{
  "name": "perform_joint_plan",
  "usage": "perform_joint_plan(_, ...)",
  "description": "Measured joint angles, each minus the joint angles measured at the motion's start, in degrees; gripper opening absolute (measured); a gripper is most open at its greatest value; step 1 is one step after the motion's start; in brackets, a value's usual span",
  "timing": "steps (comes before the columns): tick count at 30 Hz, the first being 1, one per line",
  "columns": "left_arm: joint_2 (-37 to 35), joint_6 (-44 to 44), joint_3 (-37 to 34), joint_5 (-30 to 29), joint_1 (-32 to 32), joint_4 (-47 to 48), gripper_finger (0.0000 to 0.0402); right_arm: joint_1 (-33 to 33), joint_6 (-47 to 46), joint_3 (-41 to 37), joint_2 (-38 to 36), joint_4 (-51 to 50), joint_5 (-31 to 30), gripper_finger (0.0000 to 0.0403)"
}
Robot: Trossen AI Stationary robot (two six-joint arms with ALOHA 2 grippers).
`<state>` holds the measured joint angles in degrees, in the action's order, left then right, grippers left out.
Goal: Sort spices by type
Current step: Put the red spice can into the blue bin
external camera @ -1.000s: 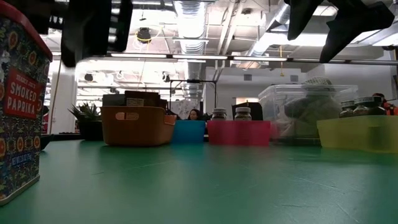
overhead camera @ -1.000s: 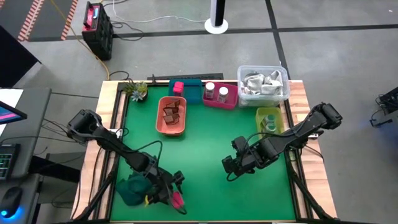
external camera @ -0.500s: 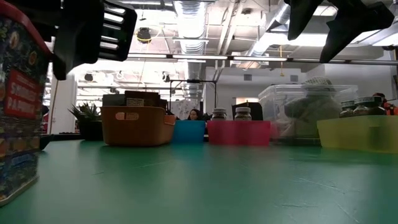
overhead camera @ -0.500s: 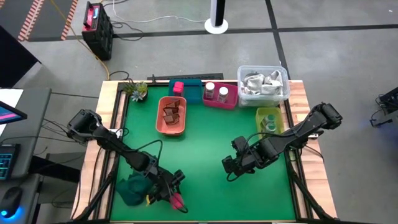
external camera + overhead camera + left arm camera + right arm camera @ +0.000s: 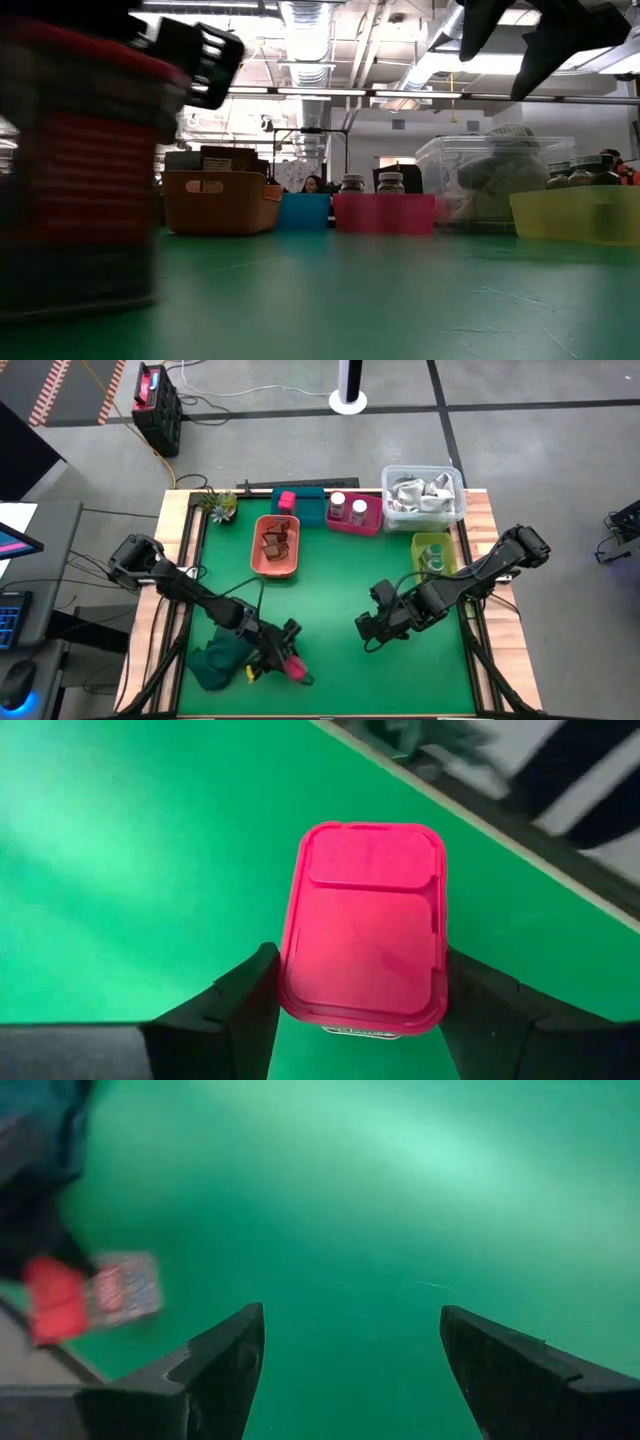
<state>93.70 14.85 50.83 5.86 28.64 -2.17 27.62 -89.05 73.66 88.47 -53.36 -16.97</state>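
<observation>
Green mat (image 5: 330, 610): magenta box (image 5: 364, 923) between left pincer (image 5: 358, 1010) fingers.

Bright, even overhead light fills the scene; ceiling strip lights (image 5: 300, 22) glare white in the low view. The magenta box (image 5: 75, 170) nearest that camera is smeared by blur. Soft pale glare patches sit on the green mat (image 5: 400, 1200) ahead of the right gripper's (image 5: 345, 1355) spread fingers; the far background there is blurred.

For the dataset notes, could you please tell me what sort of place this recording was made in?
Probably a robotics lab or workshop: exposed ceiling ducts and strip lights overhead, a green-topped table on a bare concrete floor, and a monitor beside it.
</observation>
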Motion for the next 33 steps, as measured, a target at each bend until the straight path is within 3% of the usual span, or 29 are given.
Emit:
perform_joint_plan(8,-0.34,-4.97,0.00,-9.23,-8.41,-0.11,0.0219,-0.03,14.61,0.43,0.72,8.25,-0.13,0.0324)
perform_joint_plan(16,-0.38,-12.91,0.00,-10.18,-17.51,0.05,0.0218,-2.19,32.37,2.16,3.27,9.78,-2.71,0.0321)
perform_joint_plan(22,-0.40,-15.14,0.00,-9.76,-20.67,-0.02,0.0218,-3.23,49.32,4.19,7.71,14.07,-3.08,0.0316)
perform_joint_plan(27,-0.43,-14.74,0.00,-10.00,-21.05,-0.08,0.0218,-6.08,53.72,4.93,11.28,16.17,-1.69,0.0325)
perform_joint_plan(33,-0.43,-13.59,0.00,-9.74,-20.96,-0.18,0.0218,-9.53,54.88,4.95,14.00,16.20,2.46,0.0373)
